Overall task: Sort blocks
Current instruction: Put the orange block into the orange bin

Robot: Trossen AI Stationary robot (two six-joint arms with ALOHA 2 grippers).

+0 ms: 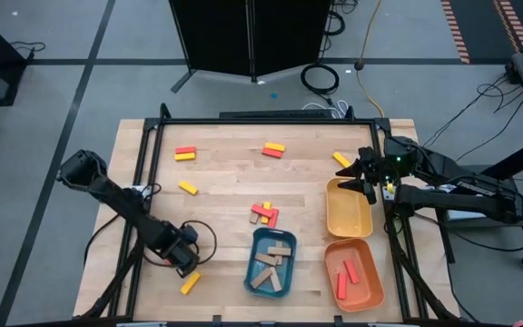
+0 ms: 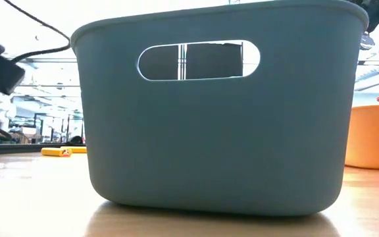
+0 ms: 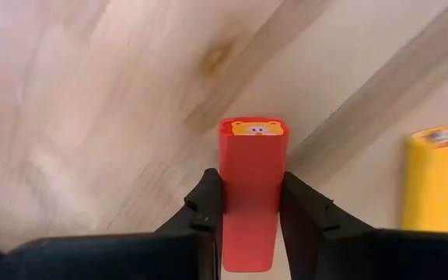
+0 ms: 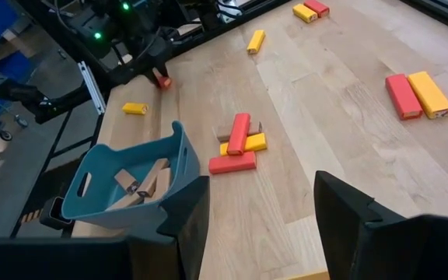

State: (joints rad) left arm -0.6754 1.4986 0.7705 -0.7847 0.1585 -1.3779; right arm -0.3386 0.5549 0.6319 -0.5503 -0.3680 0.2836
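My left gripper (image 3: 251, 194) is near the table's front left (image 1: 186, 262), shut on a red block (image 3: 251, 187). A yellow block (image 3: 440, 180) lies on the table just beside it (image 1: 190, 283). My right gripper (image 4: 259, 225) is open and holds nothing; it hovers at the far end of the yellow tray (image 1: 348, 211). A pile of red, yellow and tan blocks (image 1: 264, 214) lies mid-table (image 4: 238, 146). Loose red and yellow blocks (image 1: 185, 153), (image 1: 273, 149), (image 1: 341, 160), (image 1: 187, 188) lie flat on the wood. My left gripper pinches the red block by its two long sides (image 3: 225, 204), between the two fingers. The block lies level across the fingers, and its end with a cartoon sticker (image 3: 253, 128) sticks out past them to the side. Whether that end touches the wood, I cannot tell.
The blue tray (image 1: 271, 263) holds tan blocks and fills the low view (image 2: 216, 112). The orange tray (image 1: 353, 272) holds red blocks at the front right. A black frame rail (image 1: 243, 119) runs along the table's far edge. Bare wood lies between the far blocks and the pile.
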